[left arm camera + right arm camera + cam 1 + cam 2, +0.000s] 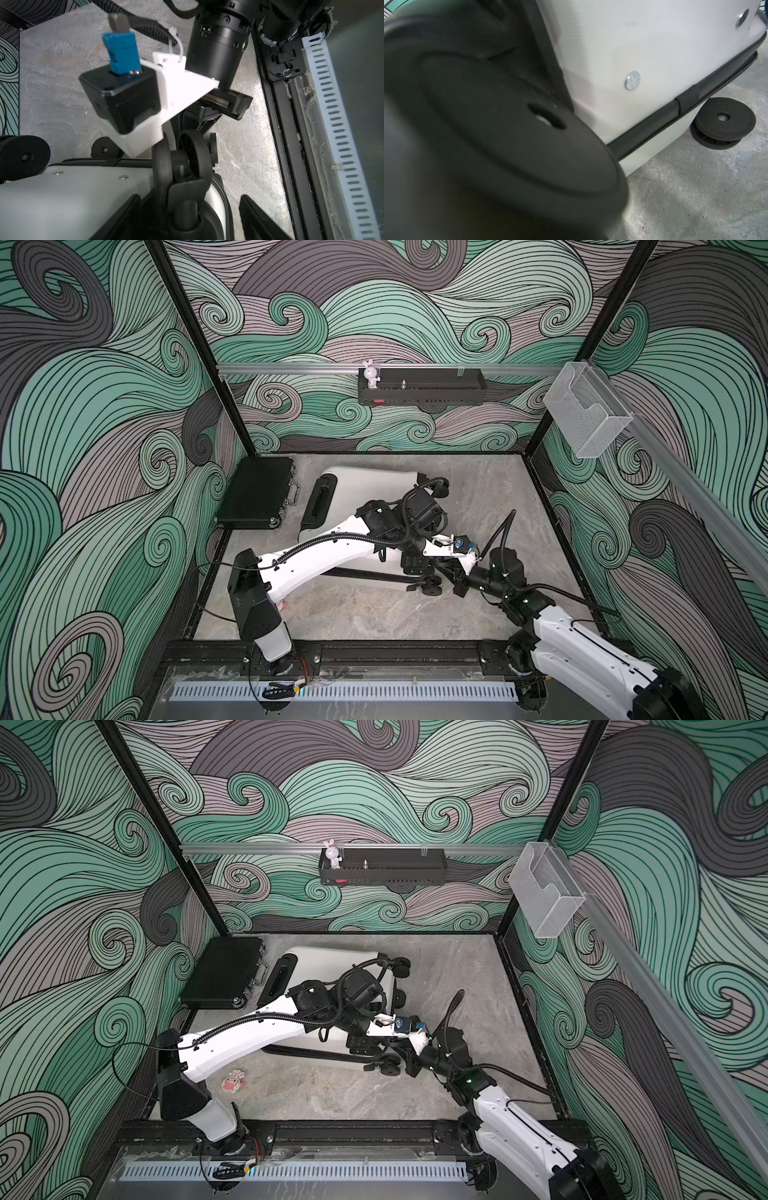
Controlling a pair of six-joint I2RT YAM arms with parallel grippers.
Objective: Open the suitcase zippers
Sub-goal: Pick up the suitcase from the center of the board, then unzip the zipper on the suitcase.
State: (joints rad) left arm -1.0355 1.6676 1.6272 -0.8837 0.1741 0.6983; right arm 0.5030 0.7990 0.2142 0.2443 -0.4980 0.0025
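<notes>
The white suitcase [365, 489] lies flat on the grey table, wheels pointing right. The zippers [654, 133] show as a black band along the seam between its shells, also seen in the left wrist view [226, 207]. My left gripper [188, 196] is open over the near right corner. Its fingers [259, 218] straddle the stem of a black spinner wheel [193, 149] without touching it. My right gripper [205, 122] comes in from the right just above that wheel. In the right wrist view the wheel [508, 135] fills the left of the picture and hides the jaws.
A flat black briefcase [257, 493] lies left of the suitcase. A small pink item [232, 1080] sits on the table by the left arm's base. A black shelf [419, 387] hangs on the back wall, a clear bin [586, 410] on the right rail.
</notes>
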